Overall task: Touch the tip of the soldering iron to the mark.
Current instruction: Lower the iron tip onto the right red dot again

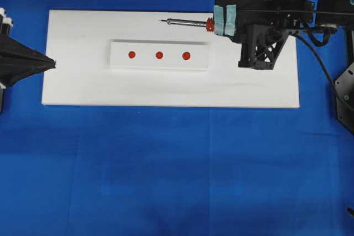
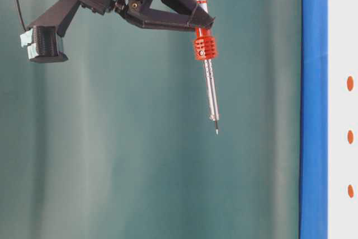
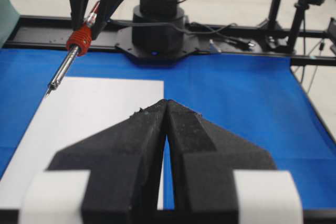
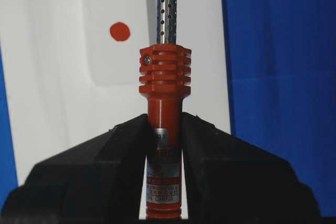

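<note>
right gripper (image 4: 164, 145) is clamped on the soldering iron (image 1: 188, 23) by its orange handle, held in the air above the far side of the white board (image 1: 77, 87), tip well off the red marks (image 1: 159, 55); which mark is meant is unclear; bring the tip down slowly, straight over one dot; left gripper (image 3: 167, 109) is closed, empty, parked at the board's left edge.

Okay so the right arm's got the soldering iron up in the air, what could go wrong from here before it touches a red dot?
1. The right gripper clamps only the smooth handle of the soldering iron; pressing down might make it slip or tilt.
2. There are three red dots close together on the small white block, so the thin tip could land on the wrong one or between them.
3. The black cord trailing beside the arm might tug and spoil the aim.
</note>
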Tool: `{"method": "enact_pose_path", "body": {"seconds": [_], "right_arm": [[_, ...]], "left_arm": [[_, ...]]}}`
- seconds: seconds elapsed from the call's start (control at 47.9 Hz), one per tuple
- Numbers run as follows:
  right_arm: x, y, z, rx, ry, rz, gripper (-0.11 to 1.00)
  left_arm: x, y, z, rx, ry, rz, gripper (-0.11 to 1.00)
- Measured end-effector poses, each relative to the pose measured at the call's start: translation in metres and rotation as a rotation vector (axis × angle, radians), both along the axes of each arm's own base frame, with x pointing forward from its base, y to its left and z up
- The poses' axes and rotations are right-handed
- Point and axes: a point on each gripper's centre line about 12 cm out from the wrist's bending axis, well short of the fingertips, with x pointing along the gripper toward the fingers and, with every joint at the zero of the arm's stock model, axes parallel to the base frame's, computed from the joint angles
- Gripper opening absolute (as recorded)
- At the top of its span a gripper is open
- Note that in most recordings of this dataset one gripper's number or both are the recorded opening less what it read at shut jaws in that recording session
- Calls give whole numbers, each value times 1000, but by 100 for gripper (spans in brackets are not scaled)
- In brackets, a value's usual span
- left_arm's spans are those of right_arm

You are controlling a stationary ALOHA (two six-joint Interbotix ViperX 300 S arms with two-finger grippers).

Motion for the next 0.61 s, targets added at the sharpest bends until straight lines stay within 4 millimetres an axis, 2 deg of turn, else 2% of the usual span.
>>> {"method": "enact_pose_path", "body": {"seconds": [0.293,0.606], "right_arm": [[-6,1,2,-1,1,-3,6],[-38,6,-1,2,-3,-6,6]], "left_arm": [[0,0,-1,0,2,2,0],[0,0,0,2,0,0,0]]}}
